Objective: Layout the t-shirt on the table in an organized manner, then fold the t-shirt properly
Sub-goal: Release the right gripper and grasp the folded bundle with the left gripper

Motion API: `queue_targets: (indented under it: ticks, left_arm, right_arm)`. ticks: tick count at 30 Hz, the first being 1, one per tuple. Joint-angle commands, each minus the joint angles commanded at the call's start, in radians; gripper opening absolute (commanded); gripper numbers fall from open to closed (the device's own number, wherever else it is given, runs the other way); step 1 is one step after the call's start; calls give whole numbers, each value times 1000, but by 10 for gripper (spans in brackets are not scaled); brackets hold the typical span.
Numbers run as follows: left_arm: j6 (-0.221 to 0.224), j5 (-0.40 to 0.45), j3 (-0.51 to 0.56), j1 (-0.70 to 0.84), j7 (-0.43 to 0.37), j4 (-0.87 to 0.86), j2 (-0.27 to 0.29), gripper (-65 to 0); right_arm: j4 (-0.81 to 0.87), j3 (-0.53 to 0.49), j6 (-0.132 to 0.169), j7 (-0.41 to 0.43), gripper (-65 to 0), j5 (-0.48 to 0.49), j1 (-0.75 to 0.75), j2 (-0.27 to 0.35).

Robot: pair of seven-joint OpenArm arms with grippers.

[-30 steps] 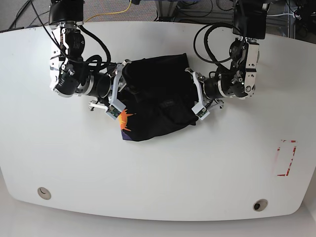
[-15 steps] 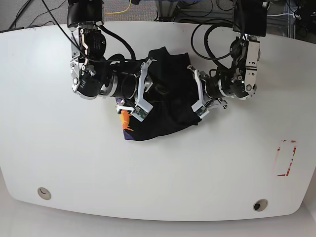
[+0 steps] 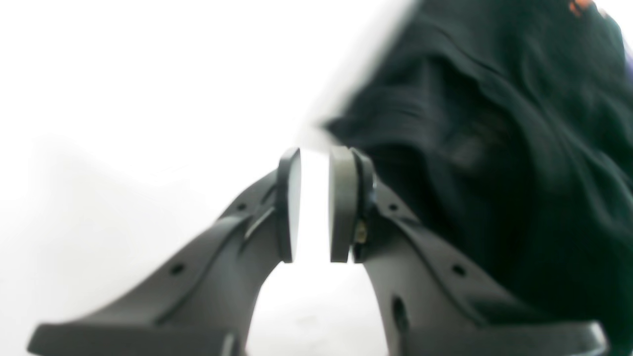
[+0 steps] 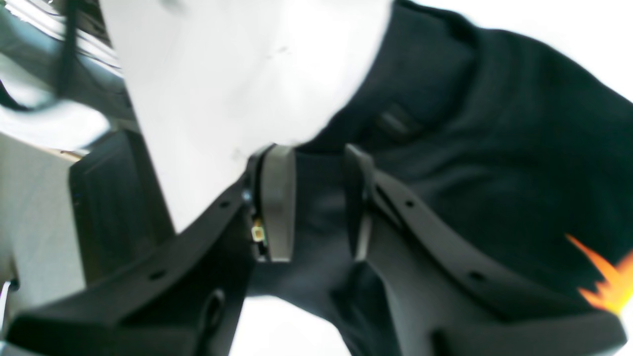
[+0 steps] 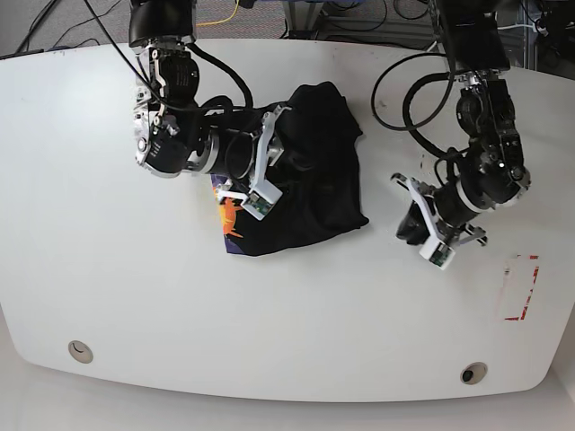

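T-shirt (image 5: 305,171) lay bunched in a crumpled black heap on the table (image 5: 269,314), upper middle of the base view, not spread out. Orange print (image 5: 230,214) showed at the heap's lower left edge, with a purple bit just under it.

Right gripper (image 5: 256,166) was at the heap's left side, arm reaching in from the top left of the base view. Right wrist view: right gripper (image 4: 314,202) had its 2 fingers (image 4: 277,202) parted a little, black t-shirt (image 4: 470,163) cloth filling the gap between them. Whether the pads actually clamped the cloth, cannot tell; frame was blurred. Orange print (image 4: 606,282) sat at the lower right of that view, bare white table (image 4: 237,84) above the left finger.

Left gripper (image 5: 424,235) was well apart from the heap, out over bare table to its right, in the base view. Left wrist view: left gripper (image 3: 314,202) had its pads (image 3: 341,202) spread by a narrow gap, only white table (image 3: 123,109) seen through it, nothing held. T-shirt (image 3: 519,148) filled the right half of that view, blurred, its edge near the right fingertip; touching or not, cannot tell.

Red rectangle marking (image 5: 519,287) sat near the table's right edge. 2 round grommet holes (image 5: 80,351) were along the near edge, 1 left, 1 right.
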Motion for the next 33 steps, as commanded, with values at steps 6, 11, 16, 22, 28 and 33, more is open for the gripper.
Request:
queue_targets:
  ticks: [6,11,16,22,28,33]
  left_arm:
    - [0,-11,-91,-40,29,21,20,-562]
    - [0,-152,-83,-29,167,18,84,-562]
    - [0,-325,-20,31,273,17,166,-562]
    - [0,-466,86,110,322,17,210,-562]
    - [0,-460,209,181,324,5,229,-562]
    - [0,-385,293,186,322,-86,206,-562]
  right_arm:
    - [0,31,5,2,-482,-107,54,41]
    - [-6,28,6,66,-480,-221,120,84]
    - [-114,28,50,163,-480,-287,212,107]
    - [-275,26,50,252,-482,-316,292,87]
    - [-411,25,50,411,-479,-384,304,66]
    - [-519,25,50,545,-482,-486,302,12]
